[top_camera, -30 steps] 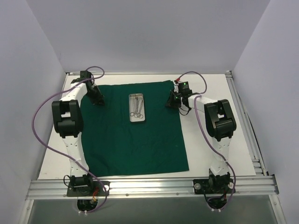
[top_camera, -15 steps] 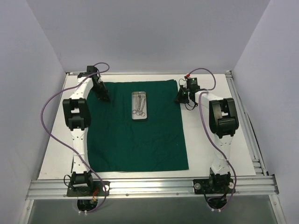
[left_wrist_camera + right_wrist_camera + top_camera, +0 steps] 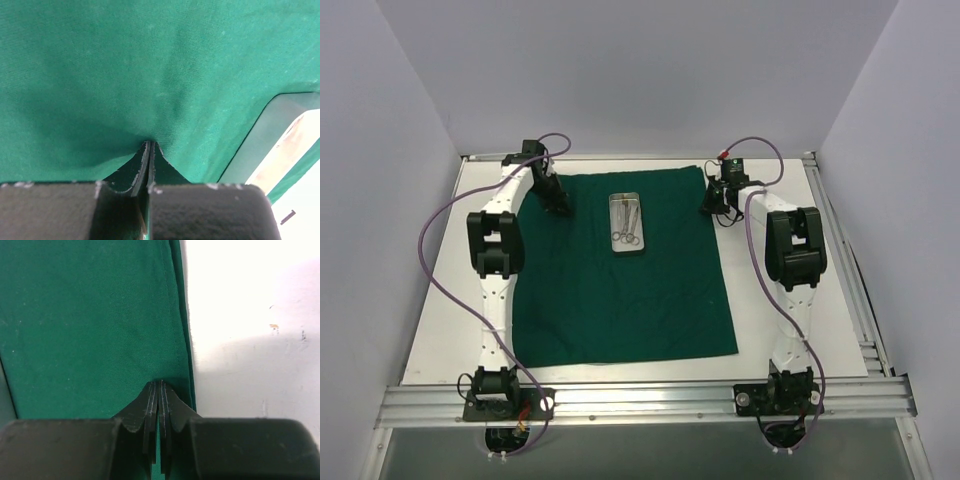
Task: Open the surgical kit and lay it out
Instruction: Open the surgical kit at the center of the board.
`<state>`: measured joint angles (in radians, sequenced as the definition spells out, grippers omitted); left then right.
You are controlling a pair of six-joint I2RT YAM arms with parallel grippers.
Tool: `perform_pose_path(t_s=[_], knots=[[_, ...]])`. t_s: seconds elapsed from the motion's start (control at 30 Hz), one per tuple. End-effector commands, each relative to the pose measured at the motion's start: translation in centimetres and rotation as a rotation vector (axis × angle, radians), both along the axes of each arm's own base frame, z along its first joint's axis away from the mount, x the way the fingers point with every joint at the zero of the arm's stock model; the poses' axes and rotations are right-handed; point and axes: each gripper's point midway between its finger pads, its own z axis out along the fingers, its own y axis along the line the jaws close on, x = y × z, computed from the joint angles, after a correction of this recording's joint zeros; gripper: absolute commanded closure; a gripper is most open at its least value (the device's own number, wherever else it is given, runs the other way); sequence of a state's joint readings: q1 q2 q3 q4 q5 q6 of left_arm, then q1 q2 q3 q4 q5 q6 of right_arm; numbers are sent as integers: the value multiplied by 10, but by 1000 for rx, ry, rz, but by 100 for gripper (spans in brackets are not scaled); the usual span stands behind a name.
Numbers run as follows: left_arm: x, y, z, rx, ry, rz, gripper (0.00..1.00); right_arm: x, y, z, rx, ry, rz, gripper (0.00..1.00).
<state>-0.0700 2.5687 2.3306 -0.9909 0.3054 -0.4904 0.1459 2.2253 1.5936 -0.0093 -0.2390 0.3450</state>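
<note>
The dark green cloth [image 3: 620,275] lies spread flat as a large square on the white table. A small steel tray [image 3: 628,225] with thin ring-handled instruments [image 3: 629,226] sits on its far middle. My left gripper [image 3: 560,207] is shut on the cloth's far left part, well in from its edge; in the left wrist view its fingertips [image 3: 149,145] pinch the cloth [image 3: 150,75], with the tray's rim [image 3: 260,137] at the right. My right gripper [image 3: 711,208] is shut on the cloth's far right edge; the right wrist view shows its tips [image 3: 160,385] pinching the cloth [image 3: 90,330] beside the hem.
The white table [image 3: 790,320] shows bare strips left, right and behind the cloth. White enclosure walls stand on three sides. A metal rail [image 3: 640,400] runs along the near edge by the arm bases. Purple cables loop off both arms.
Both grippers have moved farther away and to the right, dragging the cloth with them. The cloth and the tray on it have shifted right and toward the far edge.
</note>
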Motion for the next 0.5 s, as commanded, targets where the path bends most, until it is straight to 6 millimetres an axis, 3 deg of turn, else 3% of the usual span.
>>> perform_pose_path(t_s=[0.0, 0.07, 0.2, 0.23, 0.37, 0.47], knots=[[9, 2, -2, -19, -8, 4, 98, -42, -35, -48, -124, 184, -41, 100], [11, 2, 3, -11, -25, -7, 96, -41, -37, -46, -125, 180, -43, 100], [14, 10, 23, 1, -79, 0, 82, -36, -40, -35, -128, 156, -45, 100], [18, 11, 37, -5, -119, 3, 75, -36, -41, -33, -129, 155, -48, 100], [21, 14, 62, -18, -162, -7, 62, -38, -41, -31, -108, 149, -46, 100], [21, 17, 91, -2, -219, -9, 49, -34, -39, -18, -97, 93, -37, 100]])
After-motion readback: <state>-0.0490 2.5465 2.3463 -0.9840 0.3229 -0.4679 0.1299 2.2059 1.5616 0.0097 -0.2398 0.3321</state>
